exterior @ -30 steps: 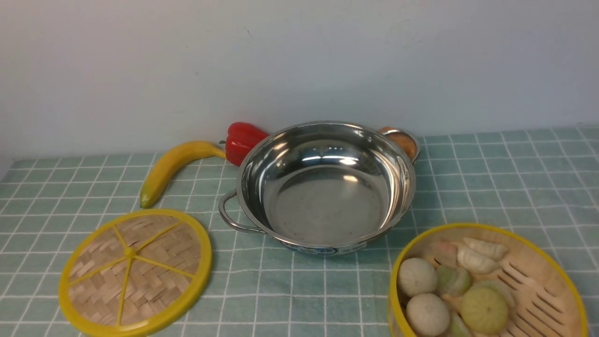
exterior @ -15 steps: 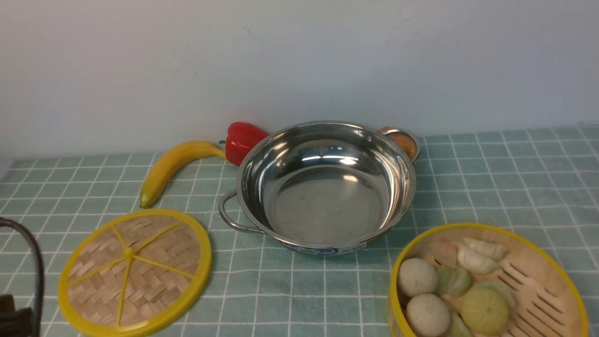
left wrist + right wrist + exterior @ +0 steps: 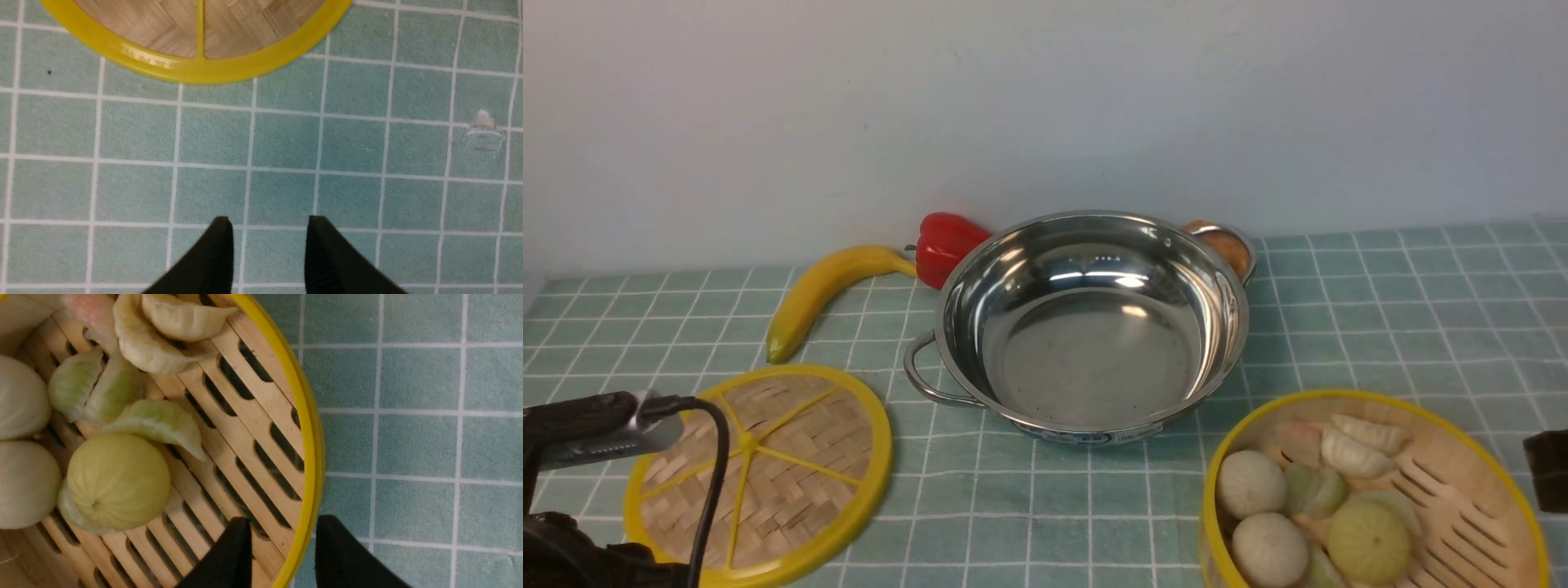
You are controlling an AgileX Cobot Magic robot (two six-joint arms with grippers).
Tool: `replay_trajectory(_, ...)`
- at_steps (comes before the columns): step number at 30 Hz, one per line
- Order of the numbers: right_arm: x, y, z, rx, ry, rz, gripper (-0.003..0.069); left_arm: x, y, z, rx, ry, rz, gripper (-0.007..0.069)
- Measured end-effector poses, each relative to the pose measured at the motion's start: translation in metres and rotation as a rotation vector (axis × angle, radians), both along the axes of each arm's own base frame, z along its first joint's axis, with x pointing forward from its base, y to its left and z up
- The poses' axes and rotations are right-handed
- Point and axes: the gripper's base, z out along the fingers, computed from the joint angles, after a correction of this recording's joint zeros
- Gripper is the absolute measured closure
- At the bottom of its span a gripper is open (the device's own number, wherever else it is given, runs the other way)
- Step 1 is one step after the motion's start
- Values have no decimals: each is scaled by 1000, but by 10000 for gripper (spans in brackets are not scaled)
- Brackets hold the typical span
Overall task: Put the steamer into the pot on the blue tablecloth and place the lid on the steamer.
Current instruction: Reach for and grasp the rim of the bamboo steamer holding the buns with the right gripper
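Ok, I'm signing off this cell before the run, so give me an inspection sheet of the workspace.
Surface: blue checked tablecloth, lying flat.
Job's things: pot empty, centre back; steamer with buns, front right; lid flat, front left; none touching.
Clutter: banana and red pepper behind the pot's left; orange-brown item behind its far handle.
End effectors: left end effector open above bare cloth near the lid; right end effector open, above the steamer's rim.
Cables: black cable looping at front left.
Surroundings: plain pale wall.
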Motion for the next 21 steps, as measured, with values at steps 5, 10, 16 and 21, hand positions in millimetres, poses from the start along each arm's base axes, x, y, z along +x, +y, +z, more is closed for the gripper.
replay_trajectory(5, 15, -1, -22, -8, 53, -5, 419, 7, 1, -9, -10, 57, -4, 382)
replay_trajectory(10, 26, -2, -42, -15, 93, -1, 419, 11, 2, -11, -8, 45, 5, 382)
replay_trajectory(16, 35, -3, -64, -16, 142, -9, 425, 14, 3, -10, 1, 11, 14, 382)
replay_trajectory(21, 36, -2, -69, -10, 170, -11, 524, 16, 4, -10, 5, -5, 18, 382)
